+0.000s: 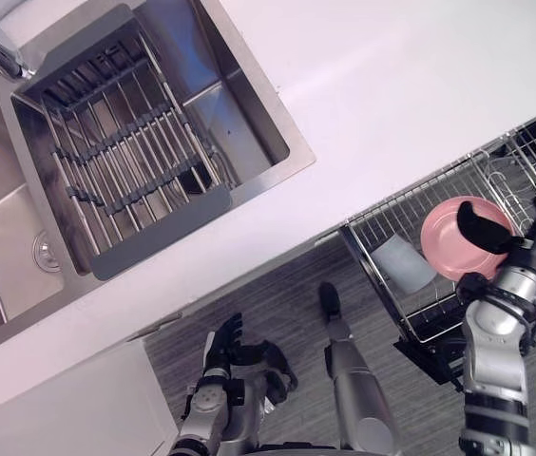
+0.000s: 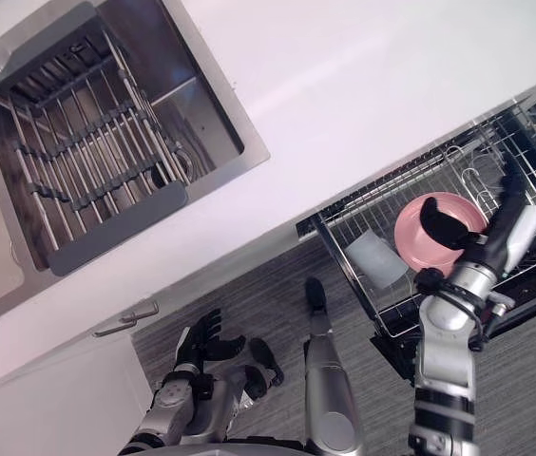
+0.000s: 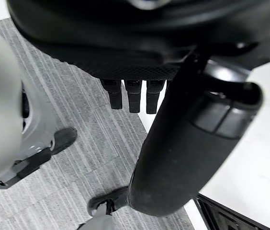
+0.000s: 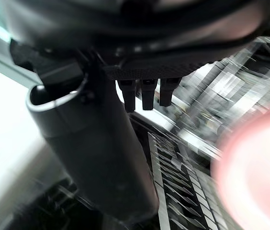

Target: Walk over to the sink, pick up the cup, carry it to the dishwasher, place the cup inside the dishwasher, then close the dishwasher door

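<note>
Frosted-white cup (image 1: 403, 263) rests in the pulled-out dishwasher rack (image 1: 387, 220), at 9 o'clock of a pink plate (image 1: 442, 243). The right hand (image 2: 494, 239) hovers over the plate, fingers straight and holding nothing. The left hand (image 1: 222, 350) hangs at 7 o'clock above the floor (image 1: 287, 304), fingers loosely spread and empty.

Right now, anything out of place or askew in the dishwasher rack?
Only the cup: it looks tipped on its side in the rack, beside the pink plate. No spill or damage shows. The right hand hangs open above the plate.
</note>
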Motion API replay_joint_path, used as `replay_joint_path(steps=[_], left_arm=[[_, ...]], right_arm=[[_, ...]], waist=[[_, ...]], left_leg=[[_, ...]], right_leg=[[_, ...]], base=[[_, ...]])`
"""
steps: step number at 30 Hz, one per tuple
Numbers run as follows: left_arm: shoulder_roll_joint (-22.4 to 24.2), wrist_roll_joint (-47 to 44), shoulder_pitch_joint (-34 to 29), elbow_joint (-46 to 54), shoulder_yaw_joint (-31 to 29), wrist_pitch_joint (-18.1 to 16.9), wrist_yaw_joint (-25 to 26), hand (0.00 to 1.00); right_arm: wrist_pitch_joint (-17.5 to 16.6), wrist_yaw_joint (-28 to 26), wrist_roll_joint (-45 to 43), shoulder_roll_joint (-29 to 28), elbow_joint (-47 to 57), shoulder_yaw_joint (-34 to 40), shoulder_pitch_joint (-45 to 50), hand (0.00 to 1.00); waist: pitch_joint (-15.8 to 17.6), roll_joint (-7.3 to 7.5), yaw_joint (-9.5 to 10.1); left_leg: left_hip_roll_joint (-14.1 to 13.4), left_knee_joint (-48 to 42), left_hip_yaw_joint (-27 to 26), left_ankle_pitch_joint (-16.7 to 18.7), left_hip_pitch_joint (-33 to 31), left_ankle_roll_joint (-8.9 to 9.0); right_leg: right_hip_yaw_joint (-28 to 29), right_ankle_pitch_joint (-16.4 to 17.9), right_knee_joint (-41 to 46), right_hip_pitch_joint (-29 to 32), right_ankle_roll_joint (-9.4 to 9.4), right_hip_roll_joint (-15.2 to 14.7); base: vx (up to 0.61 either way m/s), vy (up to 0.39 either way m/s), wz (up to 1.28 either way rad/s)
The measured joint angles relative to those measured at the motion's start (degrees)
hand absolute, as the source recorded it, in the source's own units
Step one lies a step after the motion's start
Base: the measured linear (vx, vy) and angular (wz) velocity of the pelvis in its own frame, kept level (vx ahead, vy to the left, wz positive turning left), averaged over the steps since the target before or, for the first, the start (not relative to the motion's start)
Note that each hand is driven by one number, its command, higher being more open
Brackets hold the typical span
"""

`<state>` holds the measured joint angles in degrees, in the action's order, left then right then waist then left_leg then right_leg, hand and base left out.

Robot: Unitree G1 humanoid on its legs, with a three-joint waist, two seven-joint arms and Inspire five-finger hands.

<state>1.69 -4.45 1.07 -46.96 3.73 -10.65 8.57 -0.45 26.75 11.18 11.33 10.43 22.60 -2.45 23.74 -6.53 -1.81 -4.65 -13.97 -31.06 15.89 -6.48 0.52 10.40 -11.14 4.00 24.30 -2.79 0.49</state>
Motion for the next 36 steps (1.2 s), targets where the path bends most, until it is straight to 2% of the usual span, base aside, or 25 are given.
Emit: replay_joint_path(steps=[3,7,10,11,13,17,22,26,30,33,34,36], left_arm=[[-0.1,0.1,-1.6,0.0,-2.8,0.4,-0.2,0.9],[-0.3,0.2,-3.3,0.0,-5.1,0.9,-0.3,0.9],[-0.5,0.2,-4.2,-0.1,-6.5,1.6,-0.7,0.9],[-0.6,0.3,-4.8,-0.4,-7.0,1.7,-1.4,0.9],[-0.6,1.1,-5.1,-0.8,-7.7,1.9,-1.6,0.9],[-0.6,1.1,-5.9,-1.0,-8.4,2.1,-2.4,0.9],[-0.5,1.0,-5.8,-0.9,-8.8,2.1,-2.4,0.9],[-0.4,0.8,-4.3,-0.8,-8.3,1.8,-2.5,0.9],[-1.1,-0.1,-4.1,-0.8,-8.3,1.5,-2.4,0.9],[-1.1,-0.1,-3.0,-0.2,-7.7,1.2,-2.4,0.9],[-1.0,-0.2,-2.2,0.0,-7.6,1.0,-2.4,0.9],[-1.0,-0.5,-1.9,0.8,-7.1,0.6,-2.3,0.9]], right_arm=[[-0.9,-0.1,1.8,-4.8,5.4,0.3,8.4,0.9],[-2.6,-0.7,1.7,-11.9,5.5,3.8,18.3,0.9],[-4.1,-1.5,-4.8,-15.0,0.1,6.9,22.9,0.9],[-4.4,-2.6,-10.7,-15.1,-6.6,9.1,24.9,0.9],[-4.4,-4.0,-16.7,-15.1,-14.6,11.1,25.2,0.9],[-4.3,-7.8,-27.6,-15.1,-27.1,11.9,24.7,0.9],[-4.2,-9.5,-32.8,-13.7,-32.5,9.1,18.5,0.9],[-4.3,-9.9,-37.0,-8.7,-34.6,4.6,11.2,0.9],[-4.4,-9.3,-39.0,-6.4,-32.6,-0.4,6.0,0.9],[-4.4,-9.0,-39.1,-4.2,-31.4,-7.5,0.6,0.9],[-4.3,-8.9,-39.1,-3.1,-31.5,-9.5,-2.6,0.9],[-3.7,-8.4,-39.2,-1.6,-32.3,-10.6,-8.7,0.9]], waist=[[-1.0,1.68,-1.07],[-3.3,3.58,-1.74],[-4.3,4.81,-2.46],[-5.9,5.37,-2.86],[-6.9,5.74,-3.13],[-7.4,5.32,-3.47],[-7.3,5.17,-3.24],[-6.2,4.18,-0.82],[-5.4,3.53,0.03],[-4.9,2.52,1.33],[-4.6,2.02,2.43],[-4.0,0.88,3.17]], left_leg=[[-0.3,0.7,-0.5,0.0,2.4,0.05],[-0.5,1.3,-1.5,0.1,4.5,0.21],[-0.8,1.4,-1.9,0.2,6.9,0.34],[-0.9,1.4,-1.9,0.5,7.6,0.49],[-0.8,1.3,-1.9,0.7,8.1,0.5],[-0.9,-0.1,-2.4,1.6,7.2,0.33],[-1.0,-2.2,-1.5,1.6,3.5,0.33],[-0.9,-3.3,0.3,1.4,1.0,0.2],[-0.4,-2.8,1.8,0.7,-1.3,0.17],[-0.1,-1.6,4.0,-0.8,-2.0,0.26],[-0.1,-1.0,4.6,-1.5,-2.2,0.33],[-0.1,-0.1,5.7,-2.5,-2.5,0.59]], right_leg=[[0.2,0.0,-0.7,-2.1,0.02,0.6],[0.5,0.2,-0.7,-3.6,0.08,1.3],[0.5,1.7,0.7,-5.1,0.2,1.6],[0.1,3.4,2.2,-5.1,0.11,1.8],[-0.1,4.5,3.7,-5.0,0.41,1.8],[-1.6,5.1,6.6,-3.3,0.72,1.0],[-2.7,5.4,8.2,0.2,1.13,0.3],[-4.2,5.4,8.8,1.7,1.17,-0.7],[-6.7,5.1,8.6,3.3,1.37,-2.2],[-8.7,4.3,8.1,3.4,1.35,-3.0],[-9.3,3.9,7.6,3.4,1.77,-3.2],[-10.6,3.6,7.1,3.4,2.2,-3.4]], base=[[0.08,-0.007,-0.09],[0.08,-0.003,-0.13],[0.04,-0.004,-0.06],[0.0,0.0,0.0],[0.0,-0.01,0.02],[-0.04,-0.02,-0.07],[-0.01,-0.039,0.09],[-0.03,-0.041,0.25],[-0.02,-0.028,0.2],[0.02,-0.051,0.36],[0.05,-0.074,0.36],[0.04,-0.081,0.34]])
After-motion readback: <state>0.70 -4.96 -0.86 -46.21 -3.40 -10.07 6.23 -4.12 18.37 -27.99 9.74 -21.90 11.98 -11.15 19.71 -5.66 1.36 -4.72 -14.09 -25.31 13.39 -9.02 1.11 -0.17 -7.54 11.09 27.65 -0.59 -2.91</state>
